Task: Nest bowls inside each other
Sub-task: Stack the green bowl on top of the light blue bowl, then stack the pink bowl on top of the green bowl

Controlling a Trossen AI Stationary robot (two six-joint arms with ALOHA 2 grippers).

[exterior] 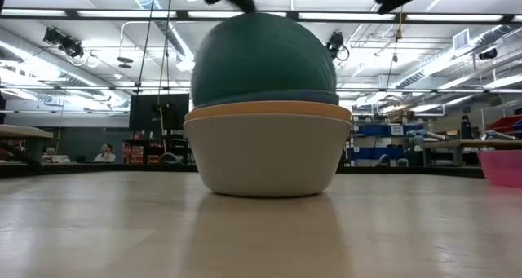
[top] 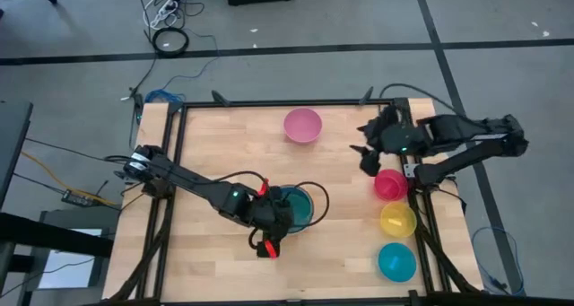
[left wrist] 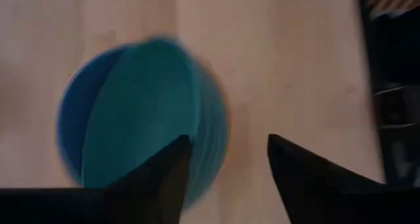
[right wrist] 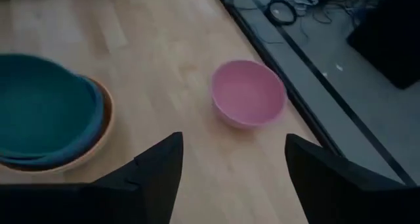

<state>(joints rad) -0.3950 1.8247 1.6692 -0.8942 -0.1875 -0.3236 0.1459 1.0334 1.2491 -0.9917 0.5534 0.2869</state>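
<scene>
Left hand [top: 272,227] hovers over the nested stack in the middle of the counter [top: 224,135], fingers apart, holding nothing. Dark green bowl [exterior: 263,58] sits tilted in the stack, above the orange bowl [exterior: 267,110] and grey-white bowl [exterior: 267,156]. Right hand [top: 368,153] is spread wide and empty beside the magenta-red bowl [top: 389,184]. Pink bowl [top: 303,125] stands apart.

A light wooden table [top: 224,135] with a dark frame carries the grey-white bowl [exterior: 267,156] holding a nested stack, the pink bowl [top: 303,125], and the magenta-red bowl [top: 390,184], yellow bowl [top: 397,220] and cyan bowl [top: 396,262] lined along its right edge.
</scene>
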